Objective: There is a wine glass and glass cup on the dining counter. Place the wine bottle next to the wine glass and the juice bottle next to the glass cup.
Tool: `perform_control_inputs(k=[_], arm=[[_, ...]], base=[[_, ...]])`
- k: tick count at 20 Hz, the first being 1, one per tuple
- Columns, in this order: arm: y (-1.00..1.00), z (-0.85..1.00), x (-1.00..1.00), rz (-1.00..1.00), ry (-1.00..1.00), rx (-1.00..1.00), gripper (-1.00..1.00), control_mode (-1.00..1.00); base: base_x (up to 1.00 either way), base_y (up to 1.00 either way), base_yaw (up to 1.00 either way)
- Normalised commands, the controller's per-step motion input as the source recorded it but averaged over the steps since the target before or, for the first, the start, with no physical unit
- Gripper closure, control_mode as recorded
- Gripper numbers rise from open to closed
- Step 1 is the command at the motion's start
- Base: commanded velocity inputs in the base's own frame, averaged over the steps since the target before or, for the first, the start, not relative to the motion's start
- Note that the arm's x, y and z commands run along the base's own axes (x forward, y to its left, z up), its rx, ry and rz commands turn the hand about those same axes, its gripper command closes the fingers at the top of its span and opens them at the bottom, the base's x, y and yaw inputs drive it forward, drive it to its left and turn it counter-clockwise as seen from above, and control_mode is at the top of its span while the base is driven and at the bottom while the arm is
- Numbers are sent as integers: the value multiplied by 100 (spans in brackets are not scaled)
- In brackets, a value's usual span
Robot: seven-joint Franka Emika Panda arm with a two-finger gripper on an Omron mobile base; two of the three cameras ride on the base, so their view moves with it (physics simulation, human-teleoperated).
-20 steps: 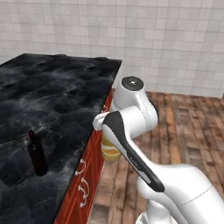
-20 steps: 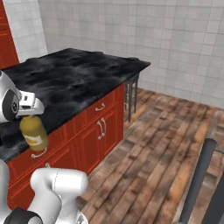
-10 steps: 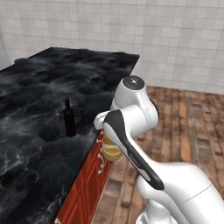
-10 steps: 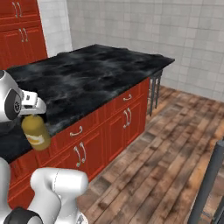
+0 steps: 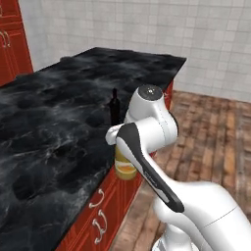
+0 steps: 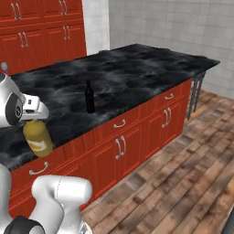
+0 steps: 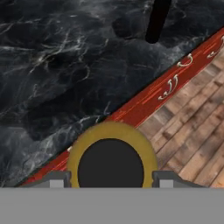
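since a moment ago the base has driven along the dining counter (image 5: pixel 54 127), so the wine bottle (image 6: pixel 89 97) now stands farther off, ahead of the gripper (image 7: pixel 109 180). its fingers clamp the juice bottle (image 6: pixel 37 139), which hangs upright below it at the counter's edge, arm folded.

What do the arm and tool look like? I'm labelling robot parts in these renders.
The arm is glossy white with rounded, bulbous links. A dark grey band runs along one link, and a grey round cap tops its highest joint. The tool has two small grey, squared fingertips. No cables or markings can be seen.
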Motion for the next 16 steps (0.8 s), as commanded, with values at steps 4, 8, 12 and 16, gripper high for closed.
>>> perform_control_inputs(k=[4,8,12,16], arm=[[0,0,0,0,0,0,100,100],[0,0,0,0,0,0,100,100],[0,0,0,0,0,0,100,100],[0,0,0,0,0,0,100,100]], base=[[-73,37,29],[-70,51,25],[-74,59,13],[-72,59,10]])
